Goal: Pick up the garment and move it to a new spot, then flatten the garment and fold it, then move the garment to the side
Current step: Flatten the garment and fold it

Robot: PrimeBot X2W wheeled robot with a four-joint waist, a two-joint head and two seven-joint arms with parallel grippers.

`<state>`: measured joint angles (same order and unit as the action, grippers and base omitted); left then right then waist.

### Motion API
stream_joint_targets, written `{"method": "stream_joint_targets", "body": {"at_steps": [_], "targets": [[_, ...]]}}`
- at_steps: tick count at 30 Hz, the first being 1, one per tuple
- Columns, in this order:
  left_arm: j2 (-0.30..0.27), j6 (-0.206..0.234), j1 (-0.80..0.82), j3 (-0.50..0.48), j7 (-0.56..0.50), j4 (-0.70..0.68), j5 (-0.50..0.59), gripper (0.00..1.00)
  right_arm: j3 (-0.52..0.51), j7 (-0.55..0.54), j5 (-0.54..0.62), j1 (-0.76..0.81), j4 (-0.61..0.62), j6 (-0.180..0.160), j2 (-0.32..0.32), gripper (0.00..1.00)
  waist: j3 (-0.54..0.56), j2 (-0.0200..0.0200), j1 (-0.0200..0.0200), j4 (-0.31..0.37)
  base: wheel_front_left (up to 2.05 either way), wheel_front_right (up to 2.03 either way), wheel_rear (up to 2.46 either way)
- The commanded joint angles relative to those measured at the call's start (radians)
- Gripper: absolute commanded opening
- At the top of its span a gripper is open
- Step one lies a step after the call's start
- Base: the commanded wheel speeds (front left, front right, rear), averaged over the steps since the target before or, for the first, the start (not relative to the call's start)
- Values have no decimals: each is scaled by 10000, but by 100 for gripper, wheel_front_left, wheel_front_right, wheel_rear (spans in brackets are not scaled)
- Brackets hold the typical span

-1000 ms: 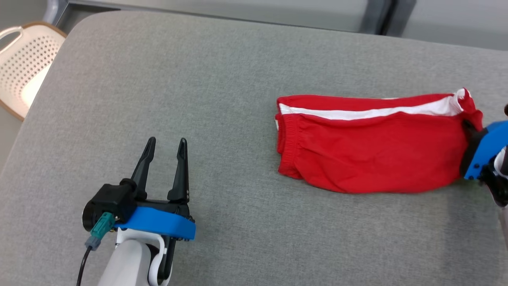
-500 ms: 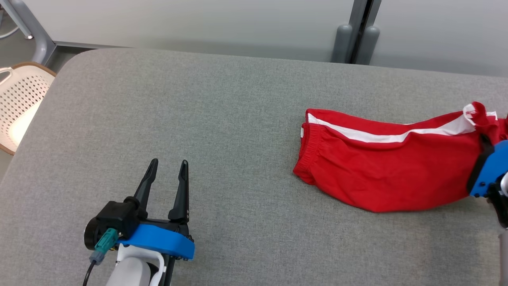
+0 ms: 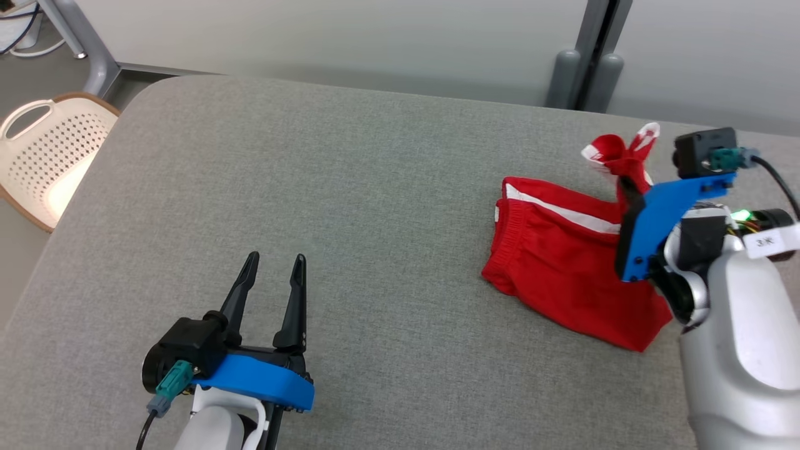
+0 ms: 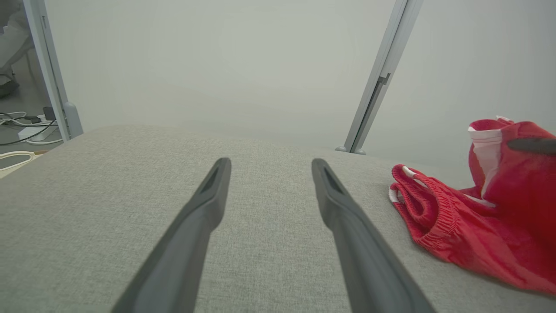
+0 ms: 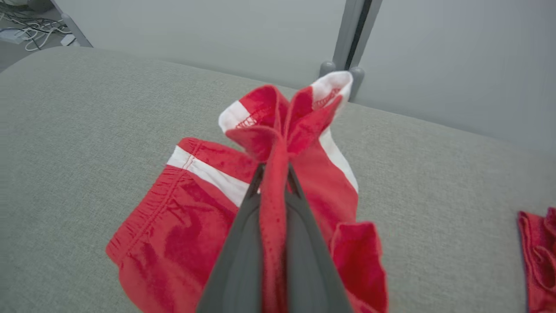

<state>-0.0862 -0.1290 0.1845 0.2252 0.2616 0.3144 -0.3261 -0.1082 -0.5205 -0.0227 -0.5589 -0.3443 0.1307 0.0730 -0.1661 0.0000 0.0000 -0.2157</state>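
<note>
- One claw does the work: the right gripper (image 5: pixel 274 174) is pressed together on a bunched leg hem of the shorts (image 3: pixel 556 262). Red cloth is squeezed between its fingers, and a tuft with white trim sticks out past the tips.
- Part of the shorts hangs from that pinch. The waistband end lies on the pad (image 3: pixel 350 187), on its right side.
- Left gripper (image 3: pixel 275 256) stands spread and holds nothing, low over the front of the pad and well apart from the shorts.
- Step, as I judge it: folding the shorts by bringing the hem end over the rest.
- To do it well, raise the pinch only enough to bring the hem end over, leaving the waistband on the pad. Move along the shorts' length, so the cloth folds straight and does not roll under itself.
- Hold the pinch firm; it grips only a small gather of hem, and a jerk could pull it free.
- Travel smoothly and low; a swinging tail will likely land twisted and cost extra flattening.
- Lay the hem end over onto the waistband end, so the shorts land folded.
- Release only once the cloth lies slack on the waistband end.
- A scrap of red (image 5: pixel 538 256) shows at the edge of the right wrist view; I cannot tell what it is, so steer clear of it.
- Basket (image 3: pixel 44 156), beside the pad's left corner, plays no part.
</note>
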Motion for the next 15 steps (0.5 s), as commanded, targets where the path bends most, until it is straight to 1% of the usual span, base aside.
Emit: {"method": "stream_joint_targets", "body": {"at_steps": [1,4,5,7,13,14,15], "targets": [[-14,-15,78,6,41,-29,-53,100,186,-49,-7,-196,-236,2,-85,0,-61,0,0,-118,0,0,0],[33,-15,165,21,41,-38,-77,100,644,1,-116,-520,-844,2,-198,0,-127,0,0,-285,0,0,0],[63,-15,213,60,41,-34,-156,100,931,49,-109,-693,-1381,2,-216,0,-153,0,0,-393,0,0,0],[78,-15,233,117,41,-18,-170,100,1182,155,-108,-871,-1870,2,-217,0,-163,0,0,-498,0,0,0],[88,-15,253,161,41,20,-219,100,1935,586,-827,-1291,-3160,2,-219,0,-190,0,0,-668,0,0,0],[88,-15,256,157,41,23,-221,100,2042,661,-987,-1340,-3314,2,-220,17,-193,0,0,-682,0,0,0],[88,-15,259,151,41,29,-219,100,2149,696,-1182,-1370,-3469,2,-220,100,-192,0,0,-689,0,0,0]]}}
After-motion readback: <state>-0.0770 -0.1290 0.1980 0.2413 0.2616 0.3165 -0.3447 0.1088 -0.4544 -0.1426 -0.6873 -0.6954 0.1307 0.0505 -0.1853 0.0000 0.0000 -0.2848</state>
